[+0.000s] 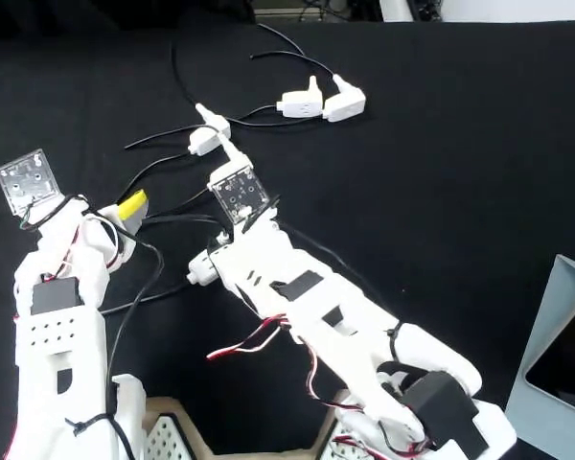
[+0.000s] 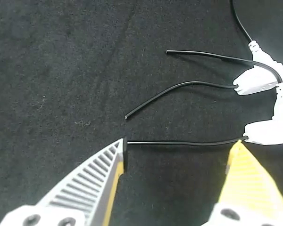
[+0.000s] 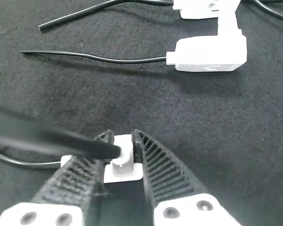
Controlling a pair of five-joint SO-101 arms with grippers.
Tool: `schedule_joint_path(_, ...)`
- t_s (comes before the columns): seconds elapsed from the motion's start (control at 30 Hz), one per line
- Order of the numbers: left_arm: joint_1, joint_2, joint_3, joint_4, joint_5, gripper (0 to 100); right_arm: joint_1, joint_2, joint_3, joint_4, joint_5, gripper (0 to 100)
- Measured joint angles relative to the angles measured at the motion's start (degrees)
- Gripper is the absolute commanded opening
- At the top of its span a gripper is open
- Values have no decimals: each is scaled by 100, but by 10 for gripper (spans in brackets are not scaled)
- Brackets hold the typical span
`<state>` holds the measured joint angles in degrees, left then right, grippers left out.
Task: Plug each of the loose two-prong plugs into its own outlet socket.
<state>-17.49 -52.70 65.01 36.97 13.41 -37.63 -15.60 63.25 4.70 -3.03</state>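
Your left arm [image 1: 56, 345] and right arm [image 1: 364, 335] are white shells with black servo blocks, trailing black and red-white wires. Your left gripper [image 2: 179, 150] pairs a ribbed grey finger [image 2: 92, 174] with a yellow finger [image 2: 245, 179]; your right gripper [image 3: 122, 141] has black ribbed fingers [image 3: 160, 169] on screwed white bases.

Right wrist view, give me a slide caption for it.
Right gripper shut on a white plug, another white connector lying ahead on the black table.

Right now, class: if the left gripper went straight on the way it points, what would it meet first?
Most likely the thin black cord lying across just ahead of the open left gripper, running to a white plug. Its height above the cord is unclear.
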Motion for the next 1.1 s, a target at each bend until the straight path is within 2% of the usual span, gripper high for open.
schedule_joint_path(0.47, 0, 0, 0, 0, 0, 339, 0, -53, -70, 316, 0, 13)
schedule_joint_path(0.73, 0, 0, 0, 0, 0, 339, 53, 536, -615, 1002, 0, 13)
schedule_joint_path(1.1, 0, 0, 0, 0, 0, 339, 62, 905, -932, 1090, 158, 12)
